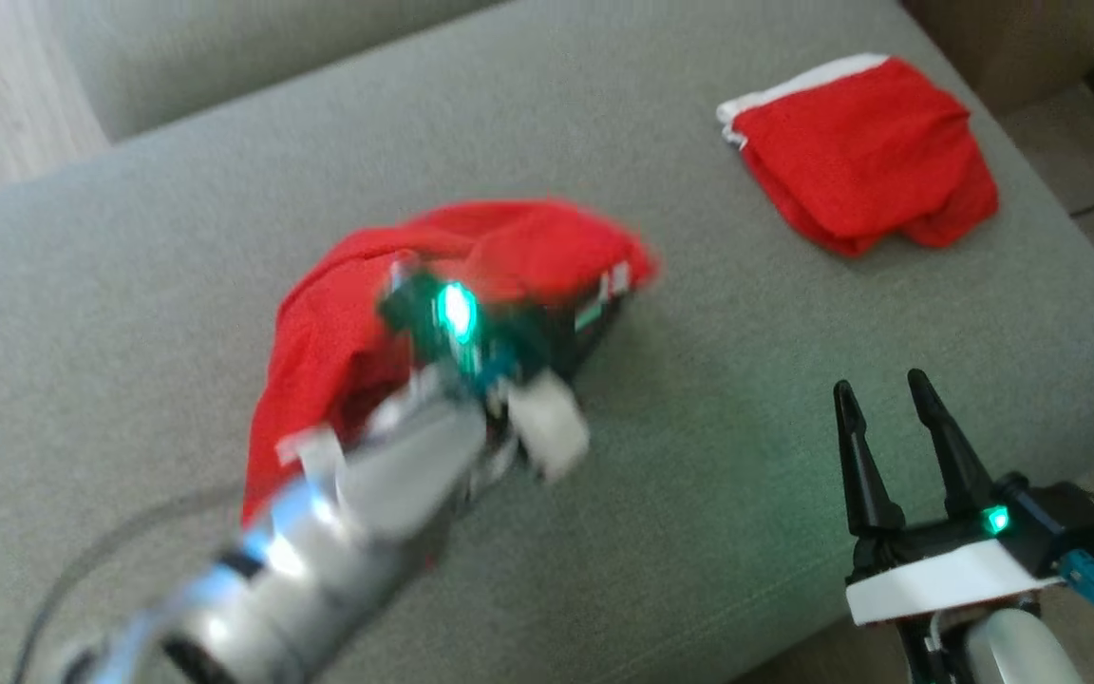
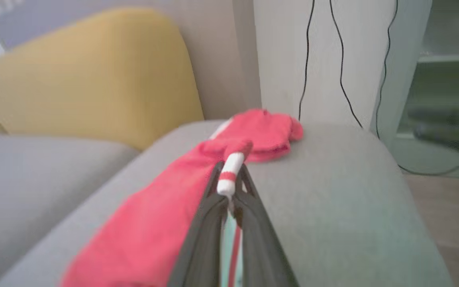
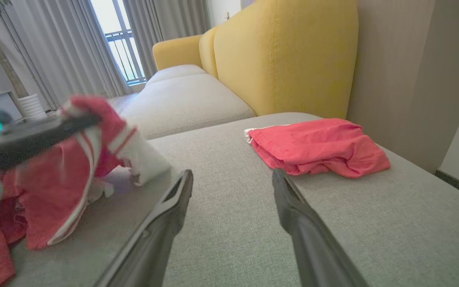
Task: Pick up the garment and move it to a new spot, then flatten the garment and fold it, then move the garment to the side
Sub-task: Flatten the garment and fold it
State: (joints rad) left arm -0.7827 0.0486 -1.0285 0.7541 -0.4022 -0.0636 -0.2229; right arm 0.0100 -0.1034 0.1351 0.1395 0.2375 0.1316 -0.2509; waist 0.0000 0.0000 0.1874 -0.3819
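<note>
We see a wide grey fabric sofa cushion. On it a crumpled red garment with white stripes rests at the middle left, and a folded red cloth with white edge lies far right.

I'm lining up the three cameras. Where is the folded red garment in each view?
Head view: folded red garment, upper right.
Left wrist view: folded red garment, near the centre.
Right wrist view: folded red garment, right of centre.
Shared landmark: the grey seat cushion under it.
</note>
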